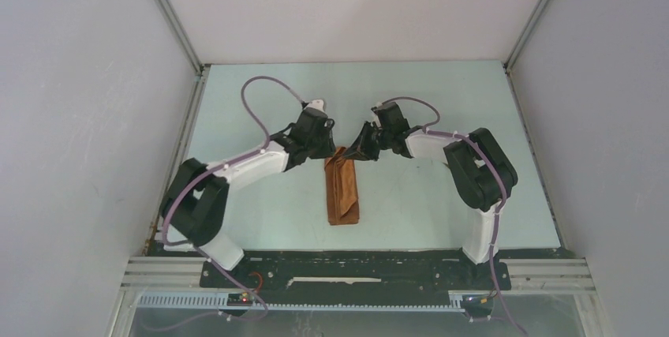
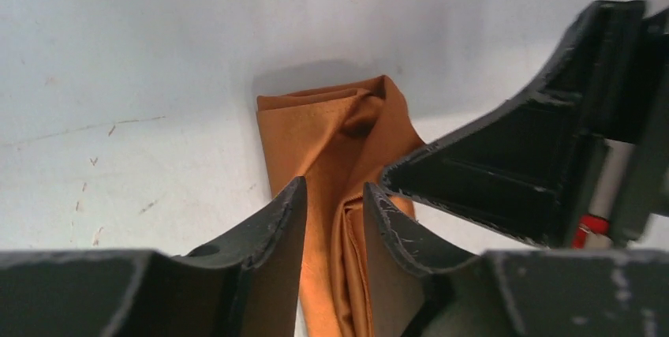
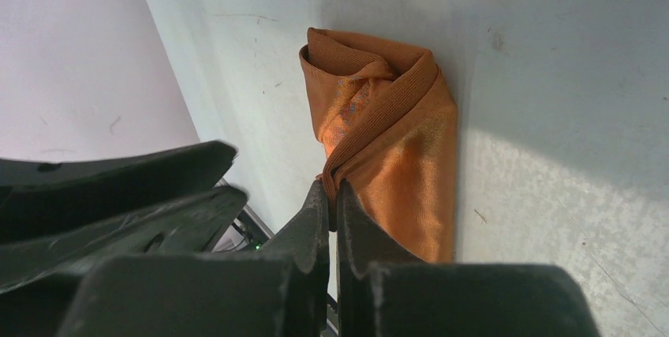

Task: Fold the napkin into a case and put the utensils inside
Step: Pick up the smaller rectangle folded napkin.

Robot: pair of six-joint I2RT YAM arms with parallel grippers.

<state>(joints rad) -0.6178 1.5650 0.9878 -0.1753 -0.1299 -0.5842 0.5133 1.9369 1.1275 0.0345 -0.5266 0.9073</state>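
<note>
Now both grippers work the folding: right gripper [image 3: 331, 195] pinches the napkin [image 3: 394, 140] edge, left gripper [image 2: 335, 199] moves in above it, part open, next crease needs alignment.

I count one rust-orange napkin [image 1: 342, 192], folded into a long narrow strip, lying on the one pale desk [image 1: 418, 211]. Two arms stand at the near edge, a left arm [image 1: 237, 170] and a right arm [image 1: 465, 163], each ending in a single claw with two fingers: the left claw [image 1: 325, 144] and the right claw [image 1: 356, 149], so two claws and four fingers in all.
</note>
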